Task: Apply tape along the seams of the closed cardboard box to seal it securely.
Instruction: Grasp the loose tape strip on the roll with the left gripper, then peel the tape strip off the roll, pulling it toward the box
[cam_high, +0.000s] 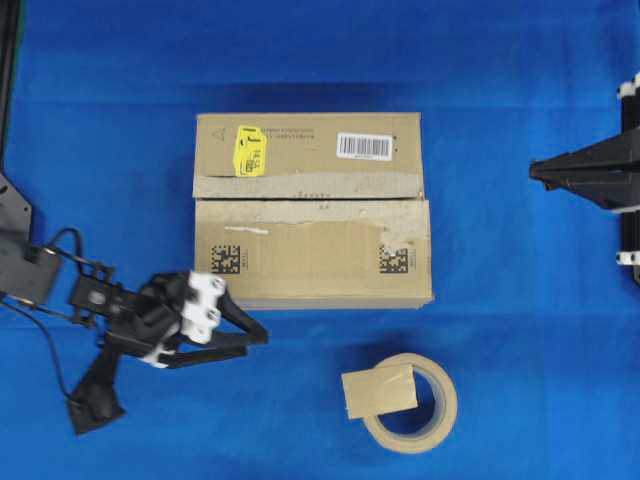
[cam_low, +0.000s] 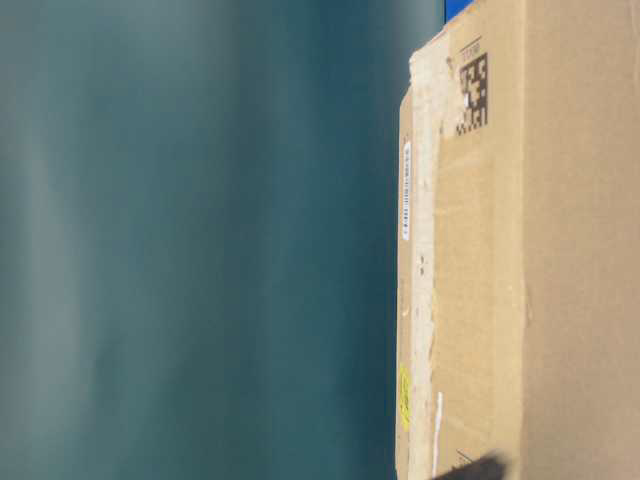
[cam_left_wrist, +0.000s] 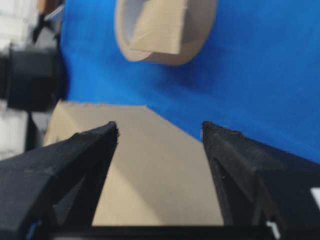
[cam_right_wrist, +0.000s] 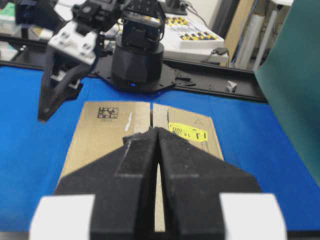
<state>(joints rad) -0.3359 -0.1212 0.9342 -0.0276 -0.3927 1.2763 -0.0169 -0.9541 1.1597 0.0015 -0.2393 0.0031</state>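
Note:
The cardboard box (cam_high: 300, 265) lies mid-table with a yellow sticker (cam_high: 250, 150) on top. Its seam (cam_high: 300, 199) runs left to right between the flaps, edged by torn pale tape. The tape (cam_high: 378, 390), a loose tan piece, rests across the left side of a tape roll (cam_high: 445, 405) in front of the box. My left gripper (cam_high: 257, 345) is open and empty, just off the box's front left, pointing toward the roll. In its wrist view the open fingers (cam_left_wrist: 159, 129) frame a box face, with the tape (cam_left_wrist: 162, 27) beyond. My right gripper (cam_high: 535, 172) is shut and empty, right of the box, aimed along the seam (cam_right_wrist: 151, 112).
Blue cloth covers the table (cam_high: 120, 150). The right arm's body (cam_high: 610, 170) stands at the right edge, the left arm's links (cam_high: 90, 300) at the lower left. The left arm's black base (cam_right_wrist: 137, 60) sits beyond the box in the right wrist view.

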